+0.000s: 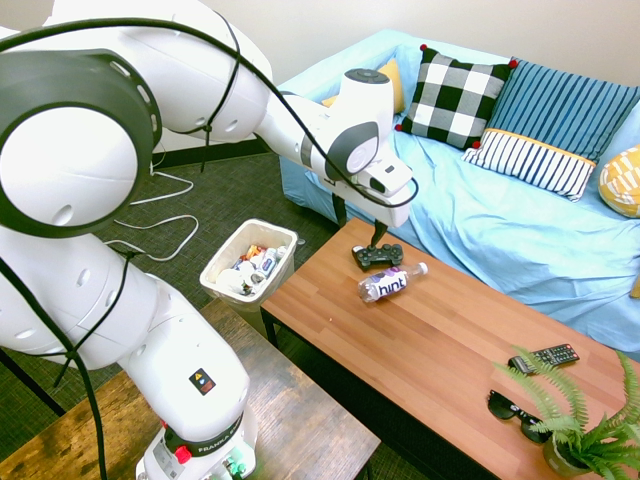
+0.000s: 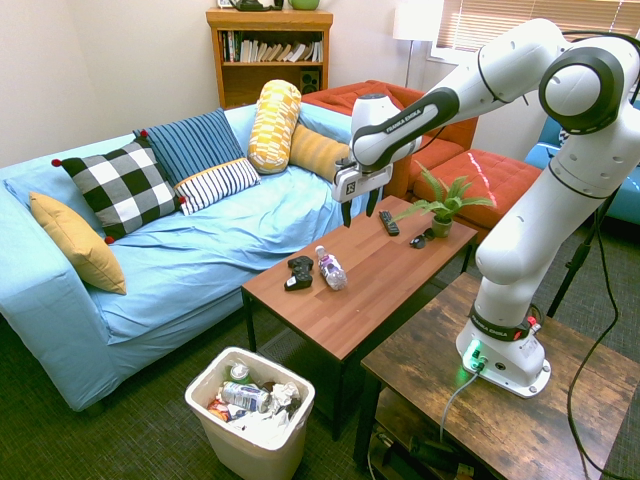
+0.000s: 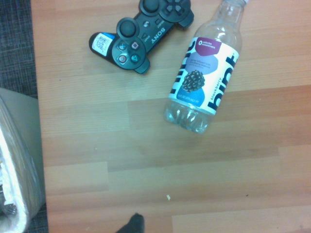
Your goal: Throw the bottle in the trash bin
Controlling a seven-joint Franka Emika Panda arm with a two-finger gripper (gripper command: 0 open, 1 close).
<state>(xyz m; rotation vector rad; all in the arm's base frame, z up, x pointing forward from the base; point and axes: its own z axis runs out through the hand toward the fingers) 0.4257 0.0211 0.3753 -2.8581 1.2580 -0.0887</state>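
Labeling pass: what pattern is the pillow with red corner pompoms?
Black-and-white check; the pillow shows best in the first exterior view.

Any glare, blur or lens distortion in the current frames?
Wrist view: bottle label sharp enough to read, slight shine on the clear base. Second exterior view: bright blinds, nearly washed out. First exterior view: arm very bright, looms large up close; no obvious blur.

The small clear plastic bottle with white cap and white-and-purple "hint" label (image 1: 392, 284) lies on its side on the wooden table, near the controller; the off-white rectangular plastic bin (image 2: 251, 413) stands upright on the floor, holding rubbish.
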